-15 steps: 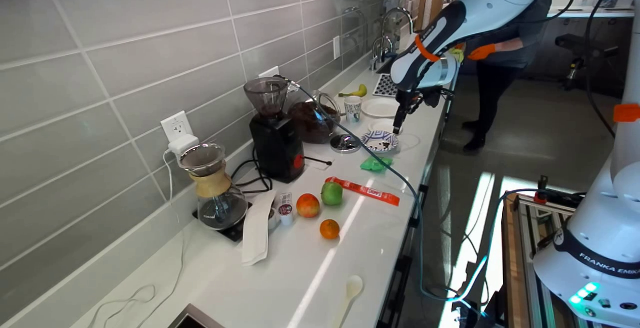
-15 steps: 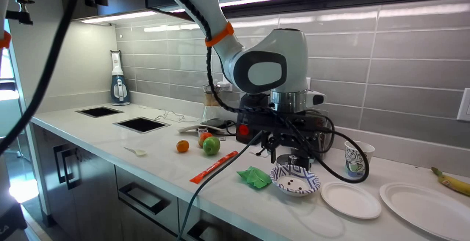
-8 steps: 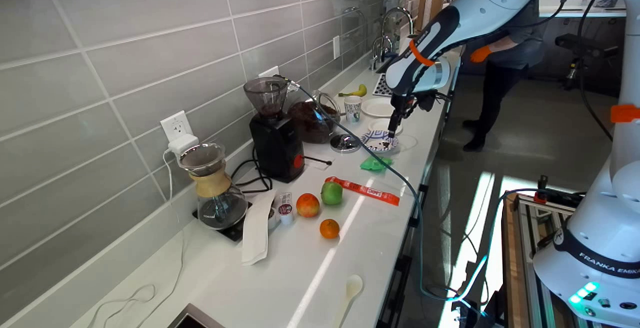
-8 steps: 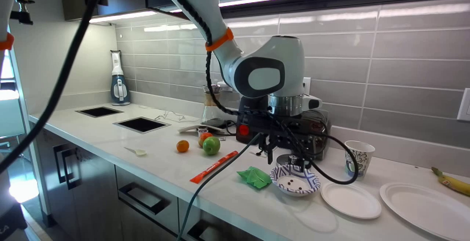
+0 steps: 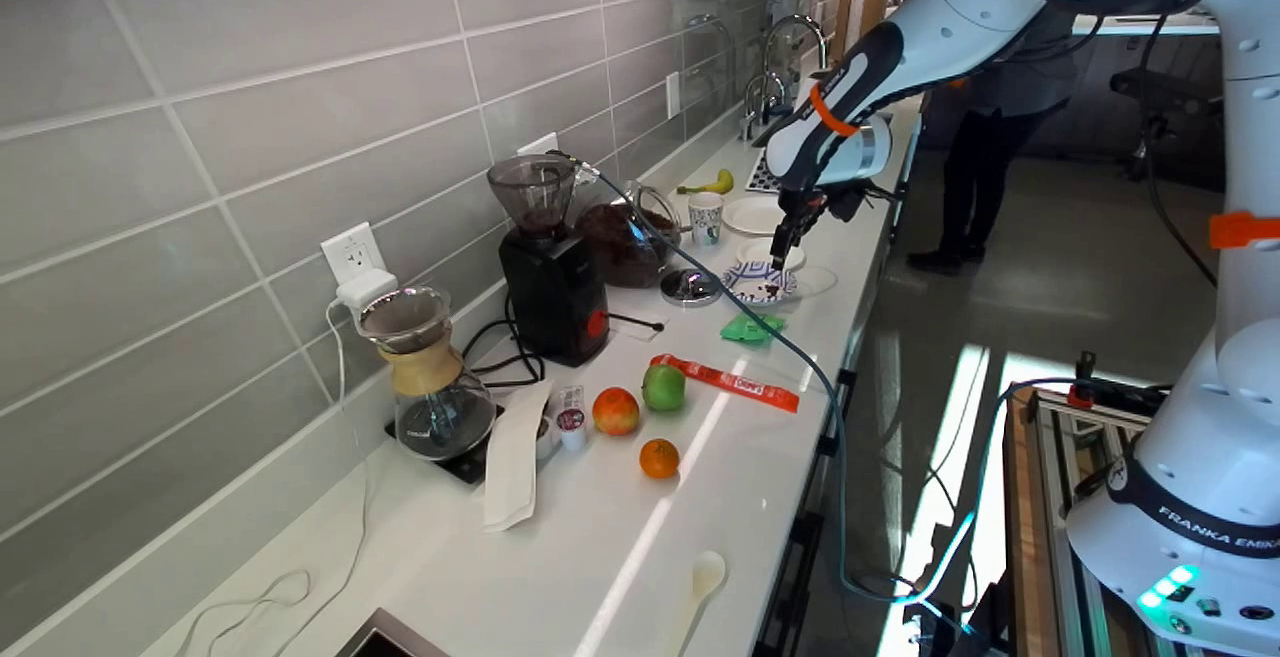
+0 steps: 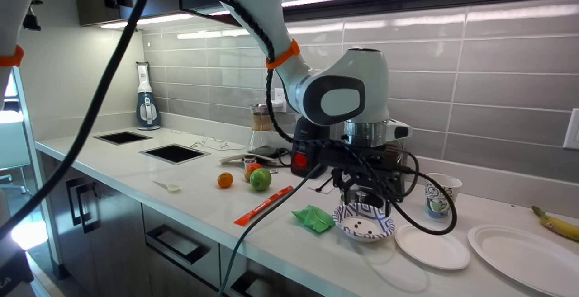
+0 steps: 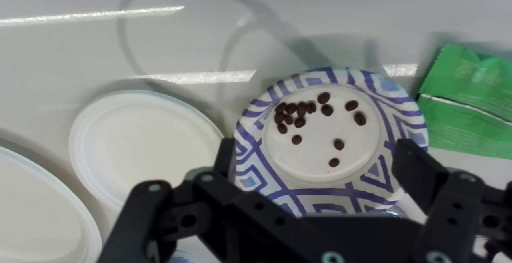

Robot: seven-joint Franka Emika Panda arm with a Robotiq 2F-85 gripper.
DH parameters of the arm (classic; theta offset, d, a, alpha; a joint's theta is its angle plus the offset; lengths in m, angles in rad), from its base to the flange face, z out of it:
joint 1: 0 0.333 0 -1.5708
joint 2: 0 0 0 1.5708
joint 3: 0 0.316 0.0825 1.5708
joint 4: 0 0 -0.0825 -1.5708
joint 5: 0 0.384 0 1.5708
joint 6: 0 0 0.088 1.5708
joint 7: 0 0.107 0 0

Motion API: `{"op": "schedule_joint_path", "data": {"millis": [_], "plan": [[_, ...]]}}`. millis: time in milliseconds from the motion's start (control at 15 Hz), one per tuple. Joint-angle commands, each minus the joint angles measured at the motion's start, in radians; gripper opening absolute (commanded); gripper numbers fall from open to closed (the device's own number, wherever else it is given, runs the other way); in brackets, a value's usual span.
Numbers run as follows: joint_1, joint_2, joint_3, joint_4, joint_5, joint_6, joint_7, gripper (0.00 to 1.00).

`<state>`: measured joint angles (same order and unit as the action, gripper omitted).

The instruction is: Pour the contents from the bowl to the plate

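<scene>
The bowl [image 6: 384, 230], white with a blue pattern, stands upright on the counter in both exterior views [image 5: 760, 282]. Several dark brown beans [image 7: 301, 109] lie in the bowl [image 7: 256, 177], seen from above in the wrist view. A small white plate [image 6: 432, 248] lies beside the bowl, and a larger white plate [image 6: 520, 261] lies beyond it. Both plates also show in the wrist view, small [image 7: 140, 143] and large [image 7: 32, 211]. My gripper [image 7: 320, 153] is open and empty. In the wrist view its fingers overlap opposite sides of the bowl; I cannot tell whether they touch it.
A green packet [image 6: 313, 219] lies close beside the bowl. A paper cup [image 6: 441, 195] and a banana [image 6: 561, 226] are near the plates. A metal lid [image 5: 690, 286], a glass jar [image 5: 625, 242] and a grinder [image 5: 555, 287] stand toward the wall. A cable [image 5: 800, 352] hangs across.
The gripper has come down slightly over the bowl and shifted a little sideways, toward the wall. It stays open. The bowl, beans and plates have not moved.
</scene>
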<state>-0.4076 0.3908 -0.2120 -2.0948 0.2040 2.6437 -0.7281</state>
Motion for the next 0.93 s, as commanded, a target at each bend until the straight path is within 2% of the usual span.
{"op": "schedule_joint_path", "data": {"millis": [0,867], "plan": [[-0.037,0.065,0.013,0.062,-0.023,0.019,0.057,1.00],[-0.092,0.169,0.038,0.177,-0.048,-0.006,0.146,1.00]]}}
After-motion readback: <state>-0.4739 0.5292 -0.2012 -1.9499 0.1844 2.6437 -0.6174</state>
